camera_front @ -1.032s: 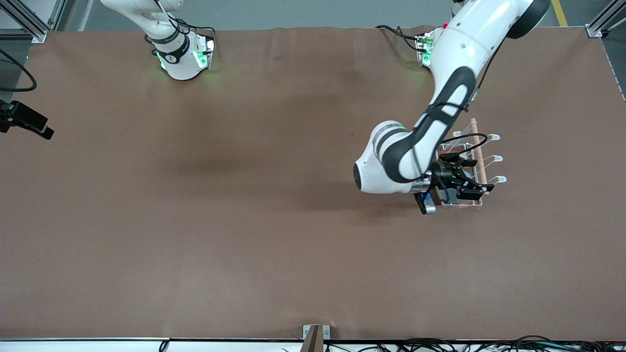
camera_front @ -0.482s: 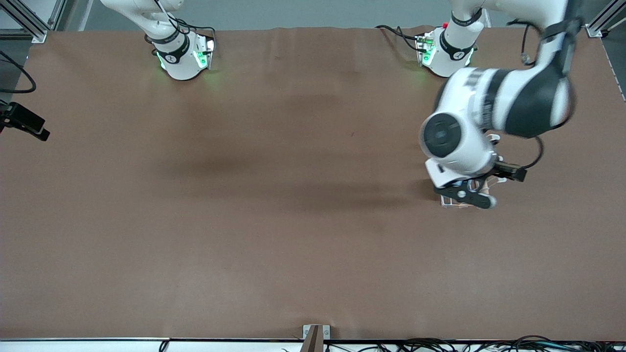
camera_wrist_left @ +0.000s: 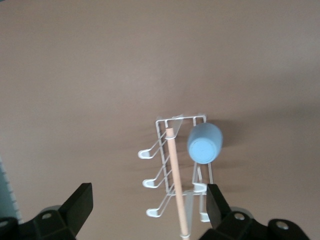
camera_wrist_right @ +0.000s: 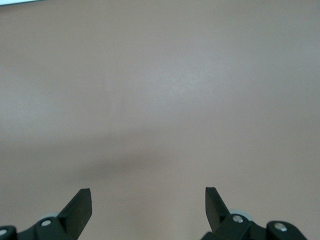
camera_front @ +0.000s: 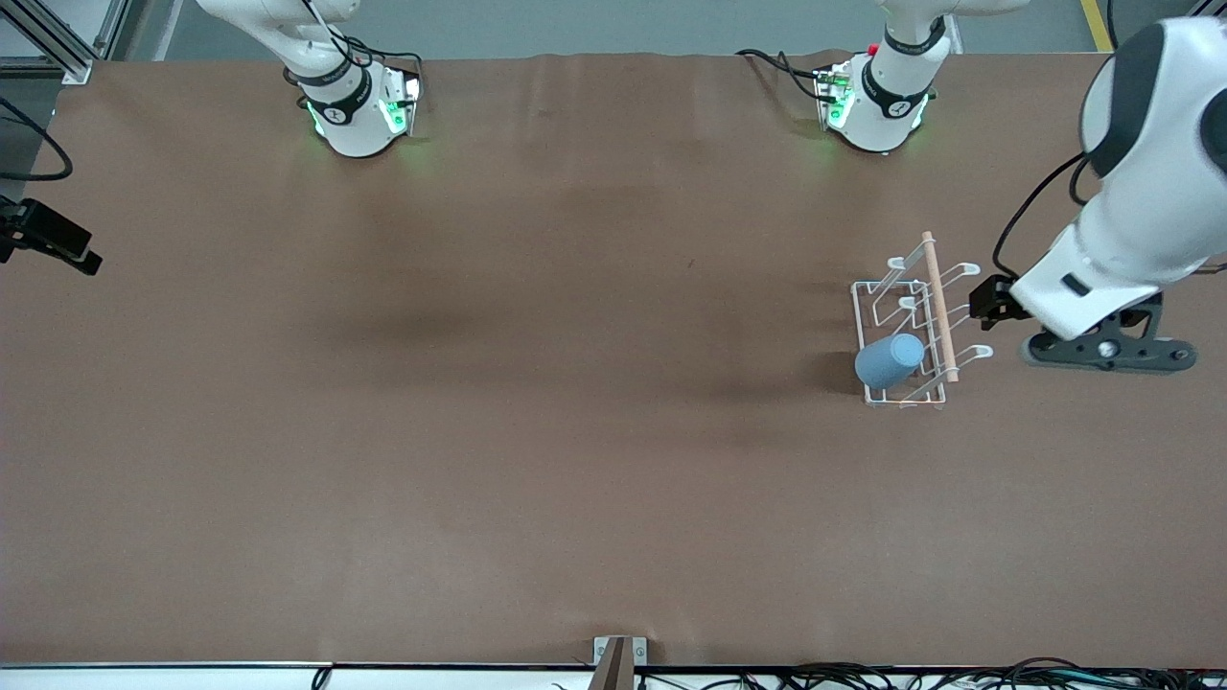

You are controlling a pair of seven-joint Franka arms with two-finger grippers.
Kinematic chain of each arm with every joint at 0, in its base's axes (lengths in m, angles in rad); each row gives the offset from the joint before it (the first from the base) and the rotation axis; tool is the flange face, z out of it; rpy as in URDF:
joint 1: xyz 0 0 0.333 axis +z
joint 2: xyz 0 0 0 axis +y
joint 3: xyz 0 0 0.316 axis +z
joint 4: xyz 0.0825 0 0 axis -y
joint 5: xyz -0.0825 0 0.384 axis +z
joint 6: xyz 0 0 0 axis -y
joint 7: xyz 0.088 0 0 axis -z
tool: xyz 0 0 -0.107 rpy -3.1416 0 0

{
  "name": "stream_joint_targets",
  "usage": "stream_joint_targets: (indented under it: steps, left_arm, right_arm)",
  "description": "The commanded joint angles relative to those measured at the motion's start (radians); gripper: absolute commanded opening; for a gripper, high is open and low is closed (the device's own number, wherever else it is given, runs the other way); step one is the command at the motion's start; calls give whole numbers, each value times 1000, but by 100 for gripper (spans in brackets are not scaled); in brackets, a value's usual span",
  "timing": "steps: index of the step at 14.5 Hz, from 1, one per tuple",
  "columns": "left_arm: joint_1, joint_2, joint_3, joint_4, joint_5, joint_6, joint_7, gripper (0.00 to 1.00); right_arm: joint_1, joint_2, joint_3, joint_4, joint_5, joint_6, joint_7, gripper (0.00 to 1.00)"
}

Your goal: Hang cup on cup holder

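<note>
The light blue cup (camera_front: 890,360) hangs mouth-down on a prong of the white wire cup holder (camera_front: 909,290), on the side nearest the front camera and toward the right arm's end. The left wrist view shows the cup (camera_wrist_left: 204,143) and the holder's wooden rod (camera_wrist_left: 175,185) below. My left gripper (camera_front: 1107,353) is up in the air beside the holder, toward the left arm's end of the table, open and empty (camera_wrist_left: 148,210). My right gripper (camera_wrist_right: 148,205) is open and empty over bare table; it is at the far left edge of the front view.
The brown table cover (camera_front: 537,402) is flat. The black thing at the right arm's end is my right gripper. The table edge with cables (camera_front: 863,671) runs nearest the front camera.
My left gripper has let go of the cup, lifted and swung away from the holder toward the left arm's end of the table. The cup stays on the prong. The right arm has not moved.
</note>
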Motion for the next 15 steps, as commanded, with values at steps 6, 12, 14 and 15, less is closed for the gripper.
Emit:
stream_joint_targets:
  steps: [6, 12, 14, 15]
  left_arm:
    - [6, -198, 56, -174, -186, 101, -6, 100]
    - [-22, -194, 94, -26, -186, -54, -28, 100]
    - [-27, -192, 94, -1, -183, -85, -29, 100]
    - [-27, -192, 96, -1, -182, -94, -29, 100]
  right_arm:
    - [-8, -14, 0, -13, 14, -10, -23, 100]
    - [-8, -14, 0, -13, 15, -10, -23, 100]
    - [-9, -14, 0, -13, 15, -10, -23, 100]
    - [-9, -14, 0, -13, 14, -10, -23, 100]
